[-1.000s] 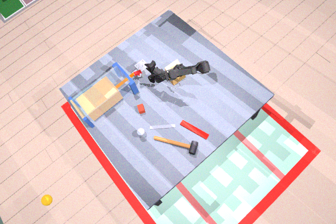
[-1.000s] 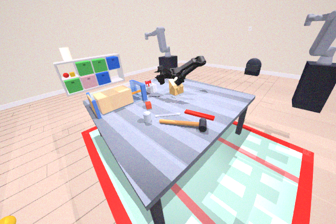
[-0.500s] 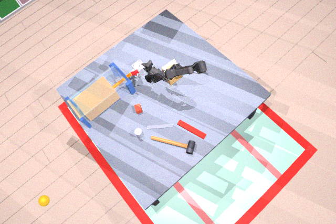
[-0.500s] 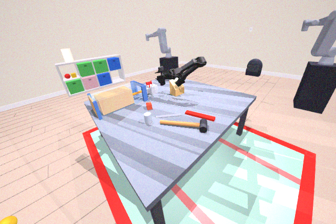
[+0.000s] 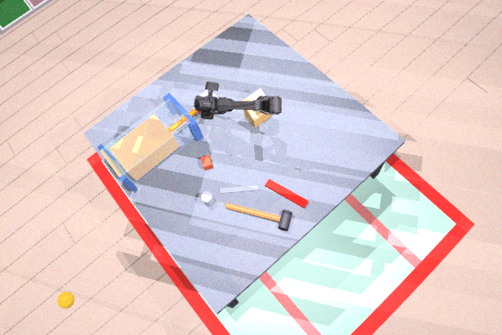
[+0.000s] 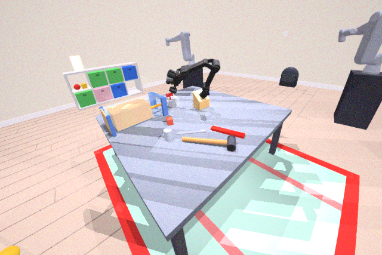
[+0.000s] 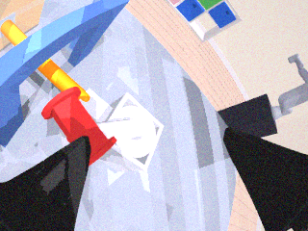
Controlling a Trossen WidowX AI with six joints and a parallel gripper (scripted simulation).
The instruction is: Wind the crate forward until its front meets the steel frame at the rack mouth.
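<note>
The tan crate [image 5: 140, 144] [image 6: 131, 113] sits flat inside the clear-panelled cubby, its front short of the blue frame [image 5: 195, 127] [image 6: 165, 106] [image 7: 48, 40] at the mouth. An orange strap [image 5: 176, 124] [image 6: 156, 106] [image 7: 63, 79] runs through that frame toward the white winch [image 6: 172, 101] [image 7: 137, 132]. The red winch handle [image 6: 169, 95] [image 7: 77, 120] is up at the winch; its key and the hole are hidden. My gripper [image 5: 206, 109] [image 6: 173, 89] [image 7: 160, 139] is open and empty above the winch. One fingertip overlaps the red grip in the wrist view; contact cannot be told.
A wooden block [image 5: 256, 119] [image 6: 201, 103] stands under the arm near its base. A small orange-red block [image 5: 206, 162] [image 6: 169, 120], a white cup [image 5: 206, 197] [image 6: 168, 135], a pale bar [image 5: 239, 189], a red bar [image 5: 287, 193] [image 6: 227, 131] and a mallet [image 5: 253, 212] [image 6: 203, 141] lie around the bench.
</note>
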